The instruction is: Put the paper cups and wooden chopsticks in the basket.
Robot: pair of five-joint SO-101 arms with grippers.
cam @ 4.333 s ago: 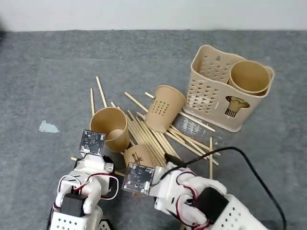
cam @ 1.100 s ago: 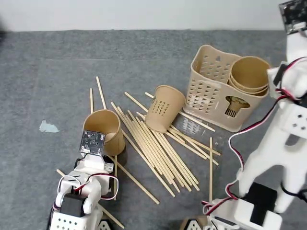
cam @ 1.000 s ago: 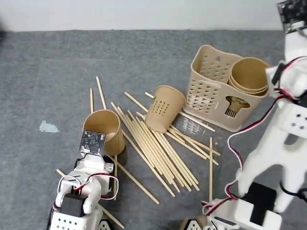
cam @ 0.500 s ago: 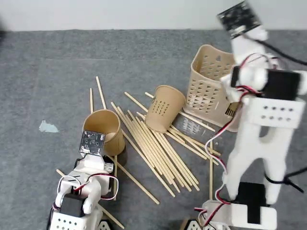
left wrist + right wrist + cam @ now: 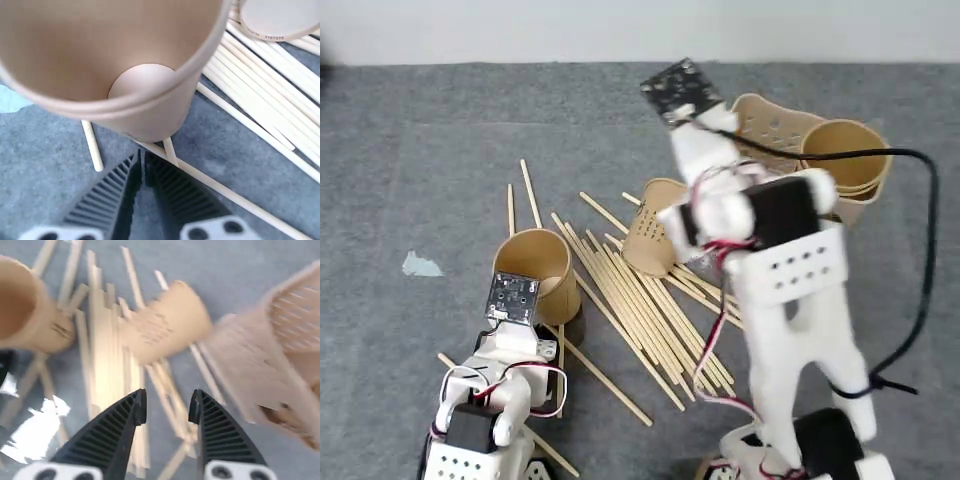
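Observation:
An upright paper cup (image 5: 535, 272) stands at the front left; in the left wrist view this cup (image 5: 115, 65) is just beyond my left gripper (image 5: 142, 167), which is shut on nothing. A second cup (image 5: 655, 232) lies on its side mid-table. My right gripper (image 5: 167, 410) hangs open above that lying cup (image 5: 167, 327) and the chopsticks (image 5: 110, 370). Several wooden chopsticks (image 5: 640, 300) lie fanned across the cloth. The beige basket (image 5: 765, 118) stands at the back right with stacked cups (image 5: 840, 155) inside, partly hidden by the right arm.
The raised right arm (image 5: 780, 260) covers the table's middle right. A pale blue scrap (image 5: 420, 265) lies at the left. A shiny clear wrapper (image 5: 30, 432) lies by the chopsticks. One chopstick (image 5: 235, 155) runs under the upright cup's base. Grey cloth covers the table.
The right arm carried a cup from the front into the basket, then swung left from the basket to above the lying cup. The left arm has kept still.

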